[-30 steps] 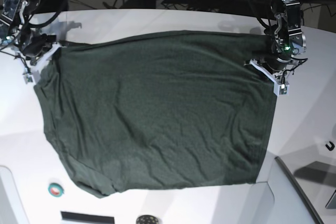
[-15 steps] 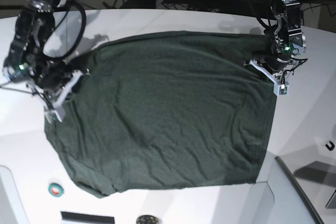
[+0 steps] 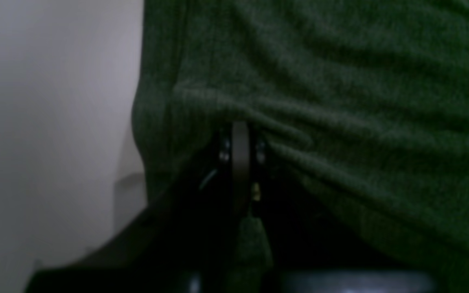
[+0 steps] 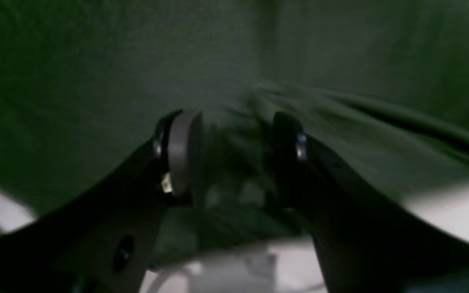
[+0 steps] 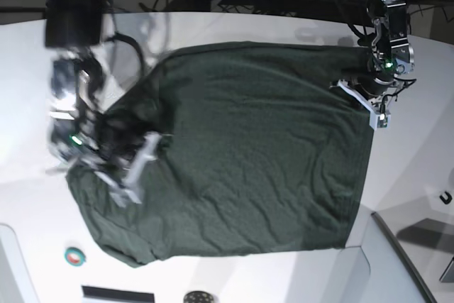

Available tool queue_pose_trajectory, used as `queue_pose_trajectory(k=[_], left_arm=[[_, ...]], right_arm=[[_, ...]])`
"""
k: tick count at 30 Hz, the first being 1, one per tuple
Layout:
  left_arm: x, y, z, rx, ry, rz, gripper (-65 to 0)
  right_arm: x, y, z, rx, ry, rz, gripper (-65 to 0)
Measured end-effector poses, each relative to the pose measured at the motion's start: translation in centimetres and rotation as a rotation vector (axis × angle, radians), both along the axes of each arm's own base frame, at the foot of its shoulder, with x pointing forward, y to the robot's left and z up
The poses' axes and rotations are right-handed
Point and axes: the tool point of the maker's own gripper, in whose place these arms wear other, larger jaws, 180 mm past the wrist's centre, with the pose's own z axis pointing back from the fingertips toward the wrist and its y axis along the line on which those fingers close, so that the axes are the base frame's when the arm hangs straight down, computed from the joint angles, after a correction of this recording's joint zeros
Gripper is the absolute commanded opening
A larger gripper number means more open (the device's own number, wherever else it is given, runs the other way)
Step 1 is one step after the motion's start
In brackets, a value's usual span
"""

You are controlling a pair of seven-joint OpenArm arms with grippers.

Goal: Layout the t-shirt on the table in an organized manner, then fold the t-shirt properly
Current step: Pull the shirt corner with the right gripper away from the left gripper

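The dark green t-shirt (image 5: 255,147) lies spread over the white table (image 5: 411,175), its far-left part bunched. My right gripper (image 5: 138,168) hovers over that bunched left part. In the right wrist view its fingers (image 4: 179,150) stand apart, blurred, with green cloth (image 4: 96,61) beneath and beyond them, so the right gripper (image 4: 234,138) is open. My left gripper (image 5: 365,96) sits at the shirt's far-right corner. In the left wrist view the left gripper (image 3: 240,138) is shut, with a fold of the t-shirt (image 3: 340,101) pinched in it next to bare table (image 3: 47,101).
A small teal and red disc (image 5: 74,255) lies near the front left. A dark slot (image 5: 117,294) and a round dark grille (image 5: 198,296) sit at the front edge. A black hook (image 5: 446,197) and a dark rail (image 5: 401,253) are at the right. Cables run along the back.
My right arm has swept from the shirt's far-left corner inward and toward the front, dragging that edge over the shirt, and its jaws have opened. The left arm has stayed put.
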Motion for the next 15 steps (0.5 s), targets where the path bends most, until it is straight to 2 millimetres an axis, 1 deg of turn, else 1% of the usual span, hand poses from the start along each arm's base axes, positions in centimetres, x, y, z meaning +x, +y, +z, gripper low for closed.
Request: queue_pose_trajectory(k=[2,4,5,6,8,10,12,15], left_arm=[[0.0,0.1,0.0,0.001,-0.001,0.000,-65.0],[0.0,0.1,0.0,0.002,0.001,0.000,-65.0],[0.0,0.1,0.0,0.003,0.001,0.001,-65.0],[0.0,0.2,0.0,0.004,0.002,0.000,-65.0],[0.0,0.1,0.0,0.002,0.002,-0.004,-65.0],[0.0,0.1,0.0,0.002,0.002,-0.006,-65.0],[0.0,0.1,0.0,0.002,0.003,-0.006,-65.0],[0.0,0.0,0.0,0.001,0.002,-0.007,-65.0]], right_arm=[[-2.4,-4.2,-0.5,-0.060,0.018,-0.067,-38.7],[-4.6,-7.5,-2.0,-0.092,0.075,-0.146,-38.6],[-4.9,-8.3,-2.8,-0.086,0.090,-0.180,-38.6],[-4.6,-8.5,-3.4,-0.055,0.084,-0.210,-38.6],[-3.9,-8.0,-4.5,0.005,0.070,-0.240,-38.6],[-3.7,-7.4,-5.6,0.040,0.080,-0.249,-38.6],[-3.9,-7.4,-7.0,0.049,0.113,-0.259,-38.6],[-2.9,-7.7,-7.4,0.076,0.102,-0.280,-38.7]])
